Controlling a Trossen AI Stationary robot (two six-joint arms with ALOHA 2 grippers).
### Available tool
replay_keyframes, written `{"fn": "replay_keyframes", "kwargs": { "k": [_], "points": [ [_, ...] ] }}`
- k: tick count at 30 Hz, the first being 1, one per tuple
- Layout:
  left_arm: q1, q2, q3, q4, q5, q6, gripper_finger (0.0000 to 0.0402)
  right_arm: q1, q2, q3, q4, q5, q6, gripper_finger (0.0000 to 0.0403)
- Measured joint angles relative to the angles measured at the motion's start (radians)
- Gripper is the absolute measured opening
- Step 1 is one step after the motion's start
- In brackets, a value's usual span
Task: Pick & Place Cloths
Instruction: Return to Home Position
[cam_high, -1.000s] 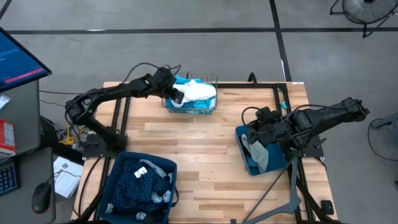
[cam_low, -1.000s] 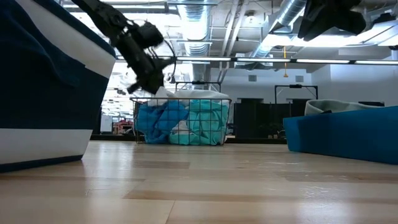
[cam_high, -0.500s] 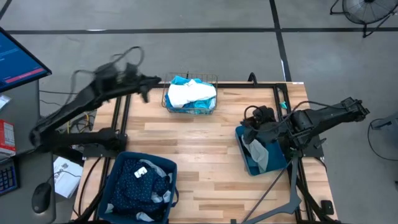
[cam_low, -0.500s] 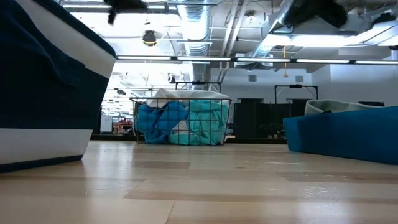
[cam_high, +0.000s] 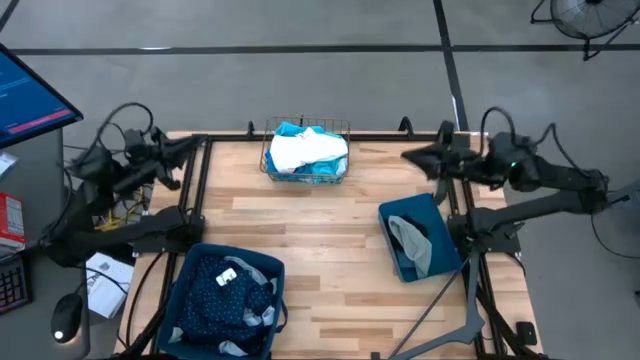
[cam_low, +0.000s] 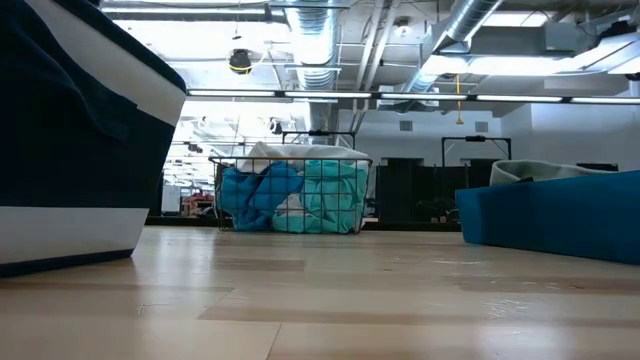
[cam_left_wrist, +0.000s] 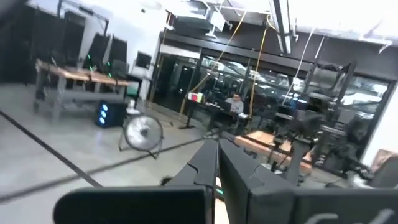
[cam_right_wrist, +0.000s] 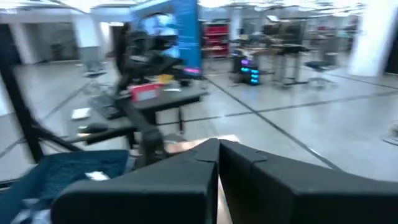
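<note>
White, turquoise and bright blue cloths (cam_high: 308, 150) lie heaped in the wire basket (cam_high: 345, 128) at the table's far edge; they also show in the low view (cam_low: 290, 195). Navy dotted cloths with white and grey pieces (cam_high: 225, 290) fill the near left teal bin (cam_high: 272, 262). A grey cloth (cam_high: 412, 240) lies in the right teal bin (cam_high: 395, 215). My left gripper (cam_high: 198, 145) is shut and empty, raised over the far left corner. My right gripper (cam_high: 407, 155) is shut and empty, raised near the far right edge. Both wrist views show the fingertips together, left (cam_left_wrist: 216, 148) and right (cam_right_wrist: 219, 147).
Bare wood lies between the basket and the two bins. In the low view the left bin (cam_low: 80, 150) looms close and the right bin (cam_low: 550, 220) stands at the right. A desk with a monitor (cam_high: 30, 95) stands left of the table.
My left gripper has left the wire basket and swung up and toward the table's far left corner. My right gripper has risen from over the right bin and drawn back toward the far right edge. The cloths lie where they were.
</note>
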Motion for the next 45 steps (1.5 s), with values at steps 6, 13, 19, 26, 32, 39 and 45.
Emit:
{"fn": "replay_keyframes", "kwargs": {
  "k": [6,13,19,26,32,39,45],
  "points": [
    [0.0,-0.082,-0.185,0.015,0.0,-0.08,0.0001,-0.159,-0.145,-0.19,0.026,-0.181,0.048,0.0004],
    [-0.025,-0.091,-0.312,0.088,0.024,-0.153,0.0001,-0.21,-0.339,-0.557,0.275,-0.238,0.208,0.0001],
    [-0.096,-0.083,-0.407,0.171,-0.012,-0.175,0.0001,-0.201,-0.456,-0.811,0.517,-0.234,0.305,0.0001],
    [-0.211,-0.083,-0.484,0.193,-0.102,-0.207,0.0001,-0.201,-0.554,-0.932,0.58,-0.201,0.343,0.0001],
    [-0.354,-0.077,-0.527,0.21,-0.237,-0.211,0.0001,-0.201,-0.613,-0.984,0.577,-0.198,0.315,0.0001],
    [-0.449,-0.107,-0.489,0.216,-0.219,-0.176,0.0001,-0.201,-0.615,-1.009,0.577,-0.195,0.312,0.0001],
    [-0.481,-0.185,-0.421,0.216,-0.253,-0.102,0.0001,-0.206,-0.617,-1.028,0.576,-0.195,0.311,0.0001]
  ]
}}
